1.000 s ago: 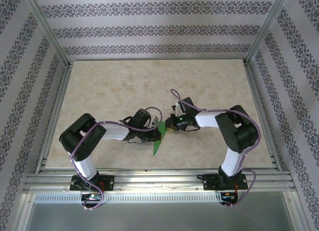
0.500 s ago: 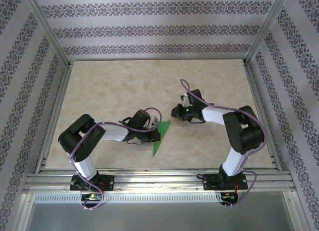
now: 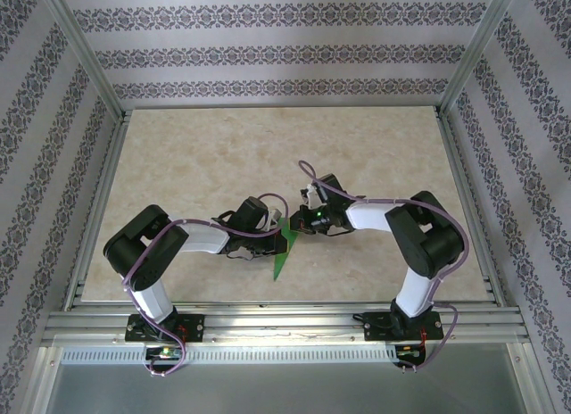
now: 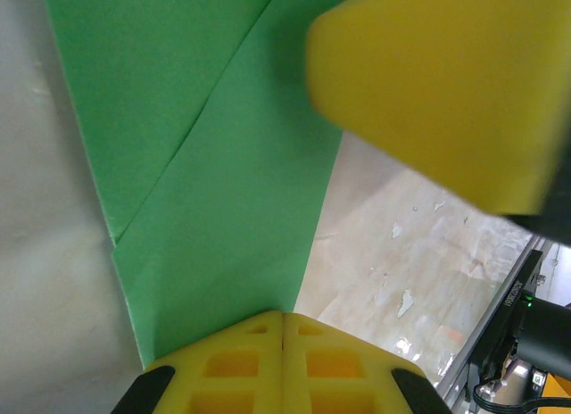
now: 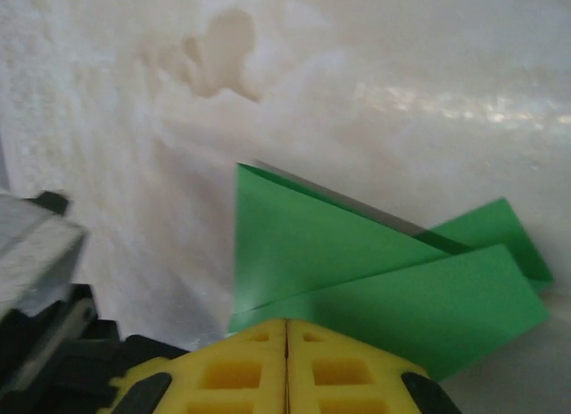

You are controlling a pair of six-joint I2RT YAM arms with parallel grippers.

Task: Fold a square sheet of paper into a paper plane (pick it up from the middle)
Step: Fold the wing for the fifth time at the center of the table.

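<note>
"What changed?"

"The right gripper (image 5: 285, 330), which was away toward the far side a moment ago, has swung back to the upper end of the bright green folded sheet of thin paper (image 3: 283, 256); likely another crease-pressing pass, so folding is unfinished."

"Jaws?"

"Both have their pads together, nothing between; the left gripper (image 4: 284, 319) presses the sheet onto the pale marbled tabletop (image 3: 196, 155), mid-table between the arms."

paper (image 3: 282, 263) on table (image 3: 205, 155), near front centre
</note>
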